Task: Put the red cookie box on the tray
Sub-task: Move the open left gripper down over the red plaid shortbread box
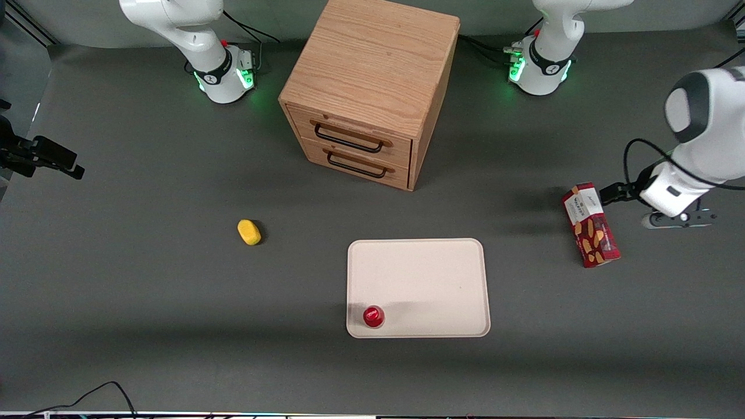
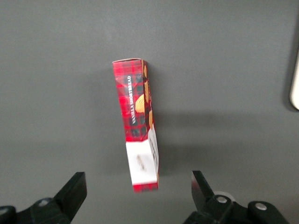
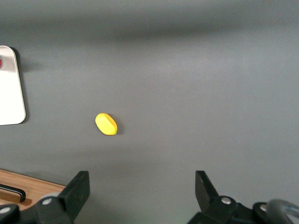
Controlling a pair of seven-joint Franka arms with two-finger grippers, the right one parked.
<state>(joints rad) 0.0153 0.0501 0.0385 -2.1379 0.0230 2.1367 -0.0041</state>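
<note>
Approach step — gripper (image 2: 135, 193) hangs above red cookie box (image 2: 138, 123), jaws spread wide, empty; next: descend, straddle box, clamp, carry to tray (image 1: 419, 288).

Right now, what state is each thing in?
red cookie box: lying on the table, not held
tray: bare but for a red cap
hand: open, above the box's white end
drawers: both shut
yellow object: loose on the table
</note>
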